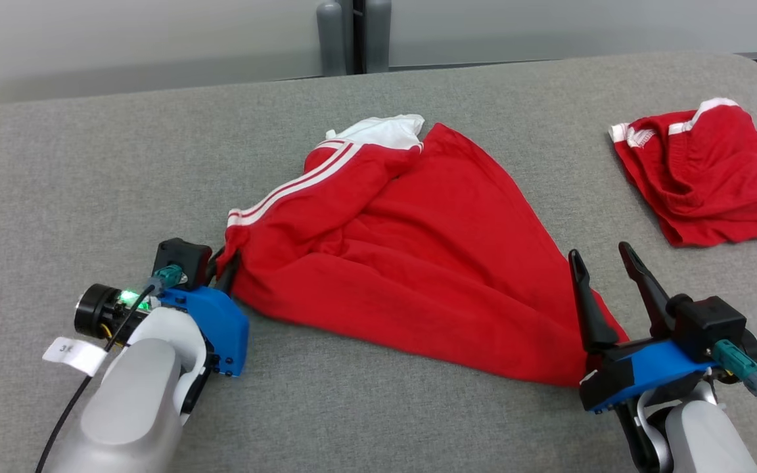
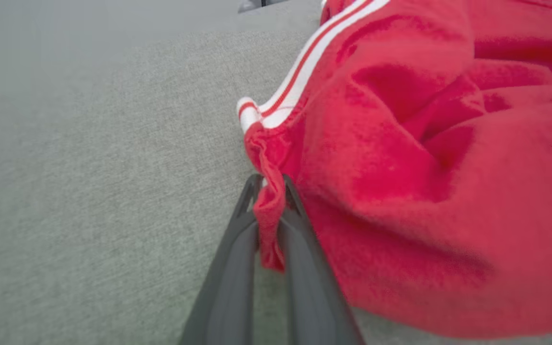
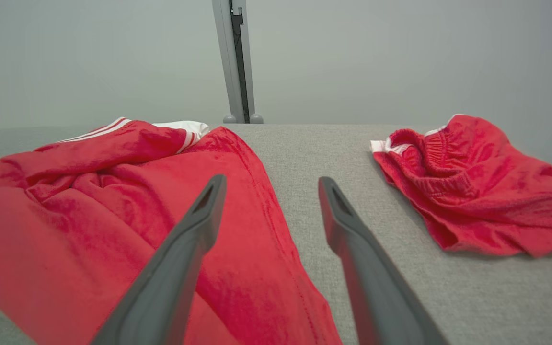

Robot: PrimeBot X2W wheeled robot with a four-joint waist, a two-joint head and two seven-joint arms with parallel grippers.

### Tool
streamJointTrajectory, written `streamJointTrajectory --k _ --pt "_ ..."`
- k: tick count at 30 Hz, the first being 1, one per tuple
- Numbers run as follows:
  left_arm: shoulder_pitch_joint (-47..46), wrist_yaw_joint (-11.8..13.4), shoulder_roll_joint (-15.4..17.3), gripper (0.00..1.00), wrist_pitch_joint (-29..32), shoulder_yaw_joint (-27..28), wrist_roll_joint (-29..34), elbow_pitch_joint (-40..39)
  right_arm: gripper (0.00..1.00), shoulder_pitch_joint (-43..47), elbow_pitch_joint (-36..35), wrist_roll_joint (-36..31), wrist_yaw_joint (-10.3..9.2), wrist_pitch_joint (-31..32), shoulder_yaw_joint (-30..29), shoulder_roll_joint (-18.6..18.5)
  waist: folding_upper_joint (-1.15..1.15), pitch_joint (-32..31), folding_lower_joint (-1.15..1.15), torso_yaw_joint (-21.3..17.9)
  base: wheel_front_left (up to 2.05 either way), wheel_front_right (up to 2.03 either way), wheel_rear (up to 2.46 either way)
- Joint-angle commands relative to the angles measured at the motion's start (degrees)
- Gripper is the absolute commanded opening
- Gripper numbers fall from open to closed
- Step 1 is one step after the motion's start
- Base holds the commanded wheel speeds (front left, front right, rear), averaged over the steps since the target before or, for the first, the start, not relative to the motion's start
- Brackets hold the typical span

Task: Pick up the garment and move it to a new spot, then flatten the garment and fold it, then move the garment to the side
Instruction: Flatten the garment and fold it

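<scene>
A red garment with white side stripes lies spread and wrinkled across the middle of the grey surface; it also shows in the left wrist view and the right wrist view. My left gripper is at its left corner, shut on a pinch of the red fabric, which hangs between the two dark fingers. My right gripper stands open over the garment's lower right corner. Its fingers straddle the garment's right hem, holding nothing.
A second red garment with white trim lies folded at the far right of the grey surface; the right wrist view has this folded garment to the right of my fingers. A grey post stands behind the far edge.
</scene>
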Motion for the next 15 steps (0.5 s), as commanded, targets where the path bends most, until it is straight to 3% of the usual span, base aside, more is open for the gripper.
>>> streamJointTrajectory --k 1,8,15 --pt "-0.7 0.0 0.6 0.00 -2.0 0.1 -0.2 -0.8 1.00 -0.7 0.1 0.3 0.01 -0.6 -0.3 -0.1 0.00 -0.3 -0.01 0.3 0.00 0.00 0.00" --pt "2.7 1.4 0.1 0.00 -13.3 3.5 -2.9 -7.6 1.00 0.9 1.2 0.2 0.01 -1.3 -1.8 -0.1 0.00 -3.3 -0.01 3.0 0.00 0.00 0.00" --pt "13.2 3.7 1.3 0.00 -15.4 7.3 -5.7 -23.8 1.00 3.0 2.0 0.7 0.01 -1.6 -3.8 -0.1 0.00 -7.4 -0.01 6.9 0.00 0.00 0.00"
